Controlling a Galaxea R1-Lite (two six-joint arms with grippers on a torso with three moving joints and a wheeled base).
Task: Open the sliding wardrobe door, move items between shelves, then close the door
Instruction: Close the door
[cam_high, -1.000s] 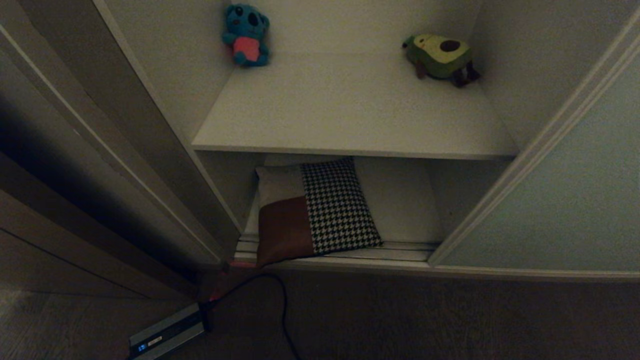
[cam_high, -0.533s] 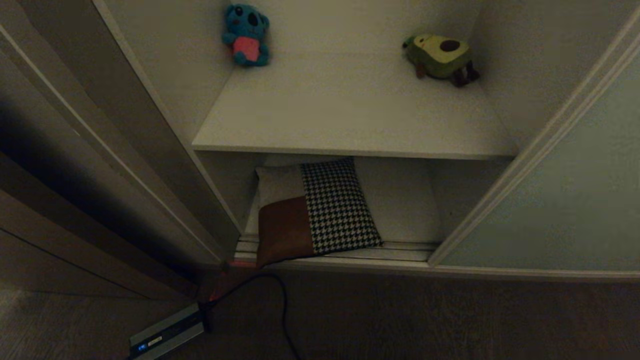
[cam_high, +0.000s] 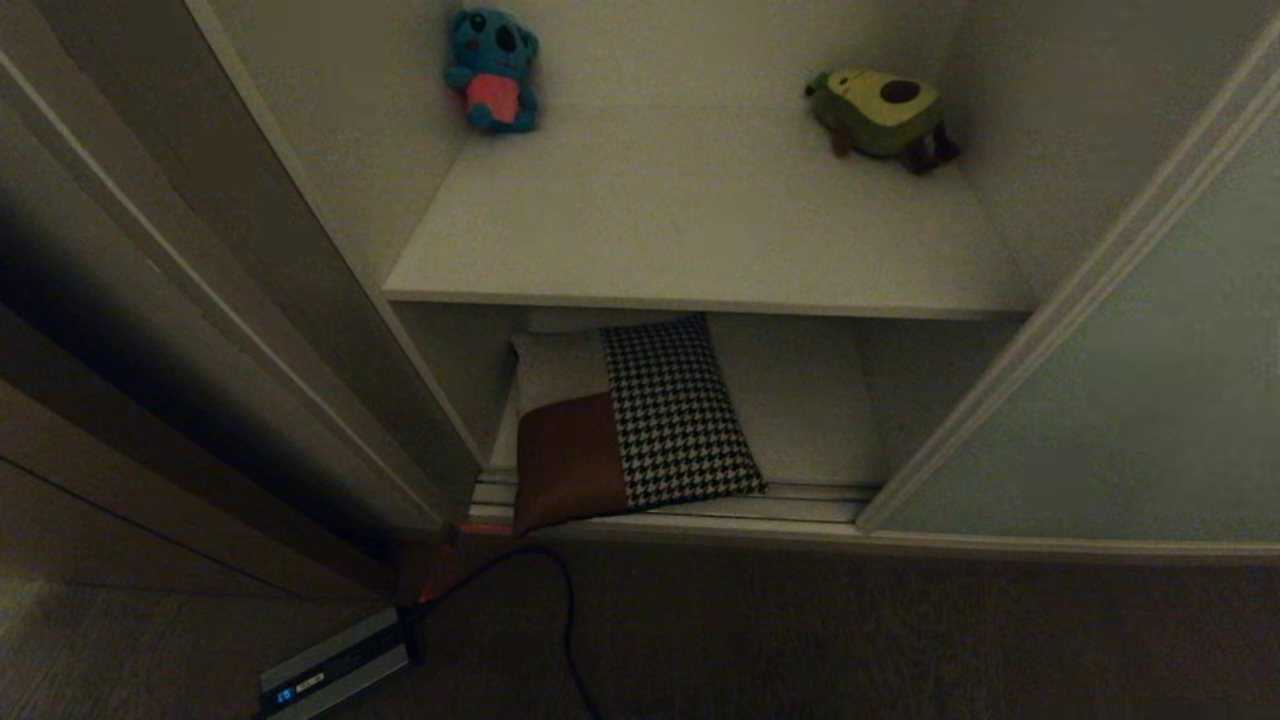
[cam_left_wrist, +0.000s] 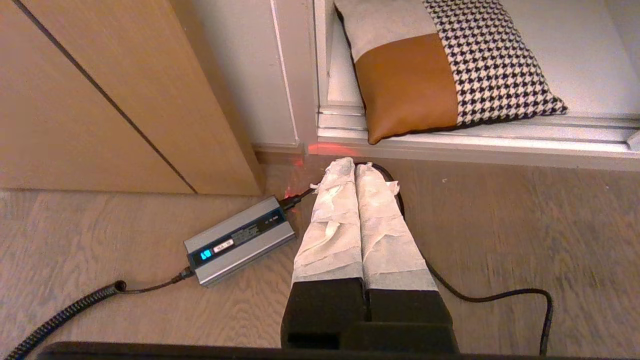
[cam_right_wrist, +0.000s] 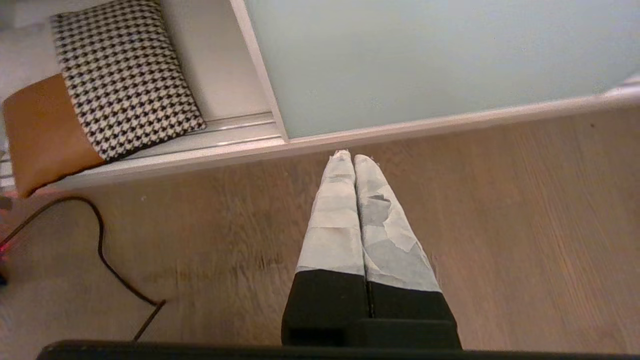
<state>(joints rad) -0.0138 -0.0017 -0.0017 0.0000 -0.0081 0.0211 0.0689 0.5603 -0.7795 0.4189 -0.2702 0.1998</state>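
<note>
The sliding wardrobe door (cam_high: 1130, 400) stands slid to the right, leaving the shelves exposed. A houndstooth cushion (cam_high: 670, 410) with a brown and a cream patch lies on the lower shelf (cam_high: 810, 400), its front corner over the silver rails (cam_high: 800, 505). On the upper shelf (cam_high: 700, 230) sit a blue plush (cam_high: 492, 68) and an avocado plush (cam_high: 880, 112). Neither arm shows in the head view. My left gripper (cam_left_wrist: 354, 165) is shut and empty above the floor, short of the cushion (cam_left_wrist: 480, 65). My right gripper (cam_right_wrist: 348, 156) is shut and empty near the door's bottom edge (cam_right_wrist: 425, 55).
A silver-grey power brick (cam_high: 335, 670) with a blue light lies on the wood floor at the front left, its black cable (cam_high: 565, 610) curling before the wardrobe. A wooden cabinet side (cam_left_wrist: 100, 100) stands left of the opening.
</note>
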